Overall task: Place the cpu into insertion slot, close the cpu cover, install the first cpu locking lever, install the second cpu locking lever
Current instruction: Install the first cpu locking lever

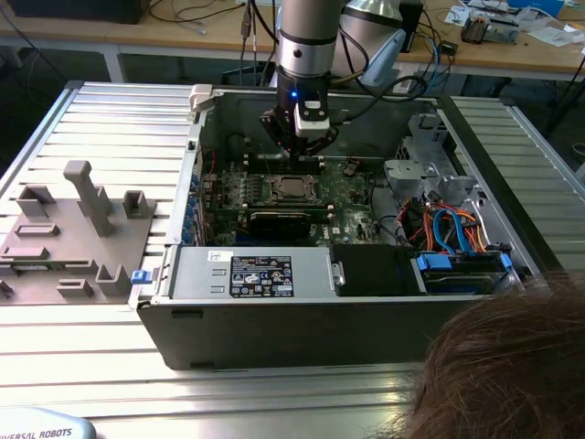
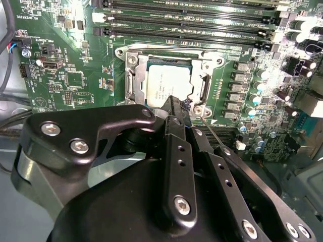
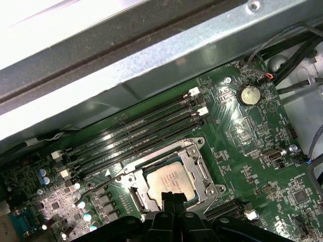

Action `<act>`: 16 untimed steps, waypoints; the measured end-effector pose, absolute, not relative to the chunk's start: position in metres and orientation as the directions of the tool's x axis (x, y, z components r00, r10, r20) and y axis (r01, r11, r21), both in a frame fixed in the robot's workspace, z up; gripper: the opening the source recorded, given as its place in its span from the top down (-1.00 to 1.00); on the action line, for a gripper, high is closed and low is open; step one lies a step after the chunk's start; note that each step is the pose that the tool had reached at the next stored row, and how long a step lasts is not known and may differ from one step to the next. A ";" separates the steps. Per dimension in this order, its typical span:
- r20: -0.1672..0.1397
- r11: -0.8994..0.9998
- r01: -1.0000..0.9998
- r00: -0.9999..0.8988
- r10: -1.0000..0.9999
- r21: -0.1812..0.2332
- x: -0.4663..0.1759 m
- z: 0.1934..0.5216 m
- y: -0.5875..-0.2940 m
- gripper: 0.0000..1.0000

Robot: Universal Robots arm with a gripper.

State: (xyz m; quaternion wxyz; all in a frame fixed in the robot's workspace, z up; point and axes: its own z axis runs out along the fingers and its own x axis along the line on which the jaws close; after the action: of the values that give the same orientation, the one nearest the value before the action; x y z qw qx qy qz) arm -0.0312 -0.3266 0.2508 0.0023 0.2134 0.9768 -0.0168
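Pincer (image 2: 174, 102) narrow, jaws pressed together, tip at the near edge of the cpu cover (image 2: 169, 52), which lies closed over the cpu (image 2: 169, 84) seated in the insertion slot (image 2: 204, 89) just ahead.

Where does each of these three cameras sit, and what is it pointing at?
Exterior view: off the arm, looking down into the open computer case; the arm and gripper reach in, a person's hair in the foreground.
Second wrist view: rides on the arm, looking down past the gripper at the cpu.
First wrist view: rides on the arm, looking over the gripper at the cpu and memory slots.
Shared: both wrist views show gripper and cpu.
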 end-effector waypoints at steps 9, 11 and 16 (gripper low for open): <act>-0.012 0.912 0.410 -0.912 0.410 -0.032 -0.031 0.251 -0.327 0.79; -0.012 0.912 0.409 -0.913 0.409 -0.032 -0.031 0.251 -0.327 0.79; -0.012 0.914 0.405 -0.914 0.405 -0.032 -0.031 0.251 -0.327 0.79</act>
State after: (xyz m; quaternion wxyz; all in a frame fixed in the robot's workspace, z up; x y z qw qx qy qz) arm -0.0312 -0.3266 0.2508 0.0024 0.2072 0.9782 -0.0168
